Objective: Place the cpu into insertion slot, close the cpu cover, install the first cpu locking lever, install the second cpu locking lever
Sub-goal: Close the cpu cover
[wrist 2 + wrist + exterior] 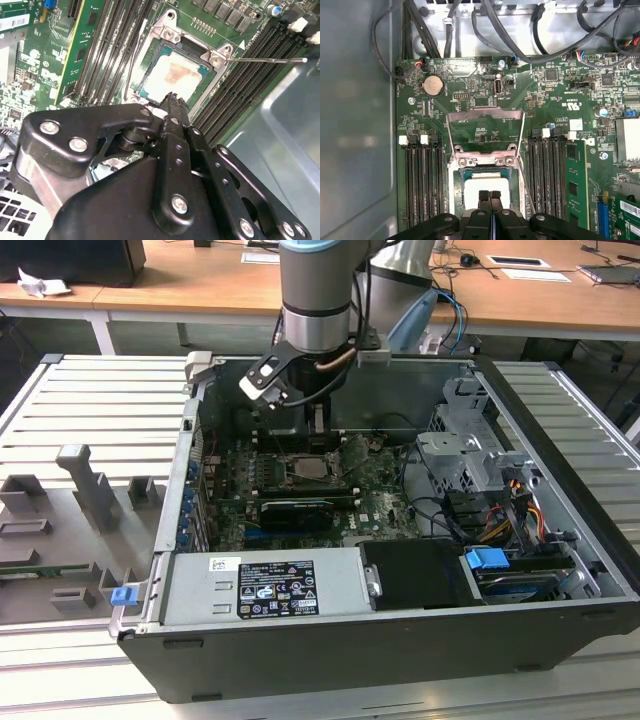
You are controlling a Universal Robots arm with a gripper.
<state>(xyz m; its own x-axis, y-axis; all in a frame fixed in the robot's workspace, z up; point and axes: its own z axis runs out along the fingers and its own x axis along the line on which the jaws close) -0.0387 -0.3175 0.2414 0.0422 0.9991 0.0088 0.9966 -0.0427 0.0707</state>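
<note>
Exterior view first: the open black metal computer case (pixel 560 490) lies on its side on the ribbed grey metal bench (pixel 90 400). My arm's black two-finger gripper (pixel 318 422) hangs over the middle of the flat green motherboard (pixel 385 495). It's just above the small square dark insertion slot with the silver metal rim (pixel 312 468). I can't judge the fingers from out here.

Second wrist view: the cpu (pixel 172 75) is a small flat square chip with a pale silver-grey metal top and a brownish smear on it. It sits in the slot, flat and square to the rim as far as I can see. The claw is pinched together with nothing between the fingers, tips right at the chip's near edge — touching or just above, I can't tell. One thin silver wire locking lever (pixel 265 60) sticks out sideways over the long black memory slots (pixel 245 80), so I'd call it unlatched. I can't pick out the other lever for sure.

First wrist view: the cpu cover (pixel 485 116), a square silver metal frame plate with a wide window, stands open on its hinge. It's back away from the chip, and green board shows through the window.

So my read is that the chip placement looks done — the cover isn't closed and neither lever looks locked down yet.
</note>
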